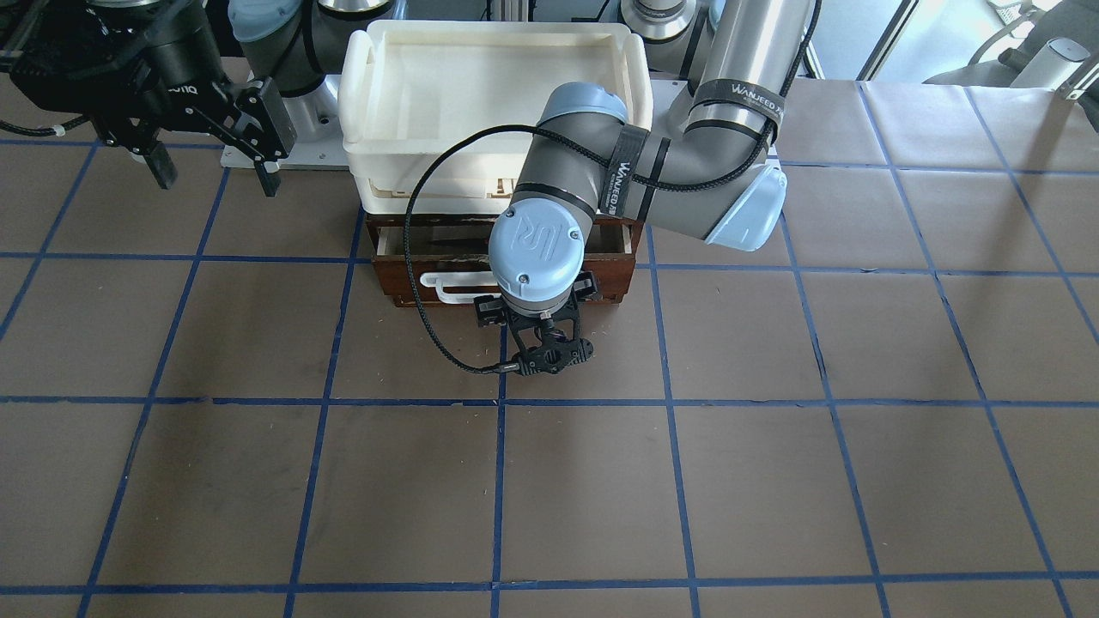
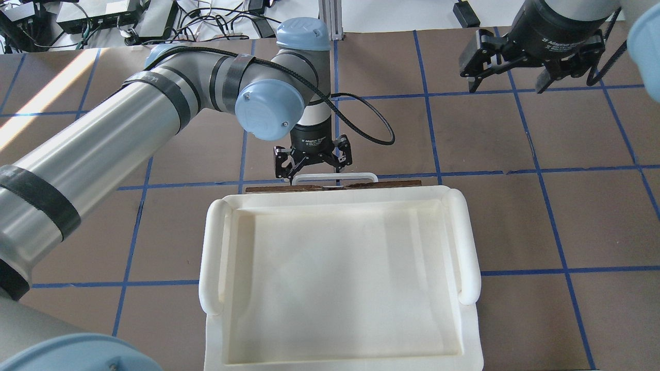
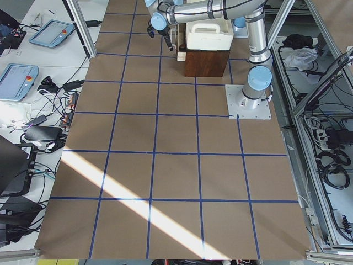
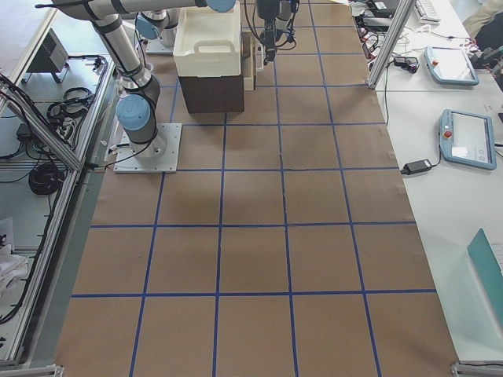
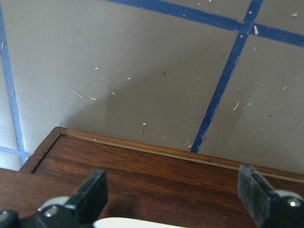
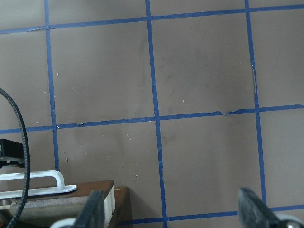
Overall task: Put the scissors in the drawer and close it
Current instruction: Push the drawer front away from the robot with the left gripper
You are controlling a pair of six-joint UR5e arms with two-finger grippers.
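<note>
With no scissors seen, presumably inside, the drawer [image 1: 403, 287] is judged slightly open, its handle [image 2: 361, 176] straddled by the open left end effector [image 2: 313, 167], the right end effector [image 2: 508, 77] open at 2 o'clock overhead.

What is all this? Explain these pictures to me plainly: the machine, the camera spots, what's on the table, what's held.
It is a robot with two arms at a table, and each arm ends in two fingers. Four fixed cameras watch: one facing the robot, one behind it, and one at each end of the table. Two more sit on the wrists and look past the fingers. On the table is a brown wooden drawer, slightly open, with a white handle. A white tray is stacked above it. The left fingers are open at the handle and hold nothing. The right fingers are raised off to the side, open and empty. No scissors show in any picture.
</note>
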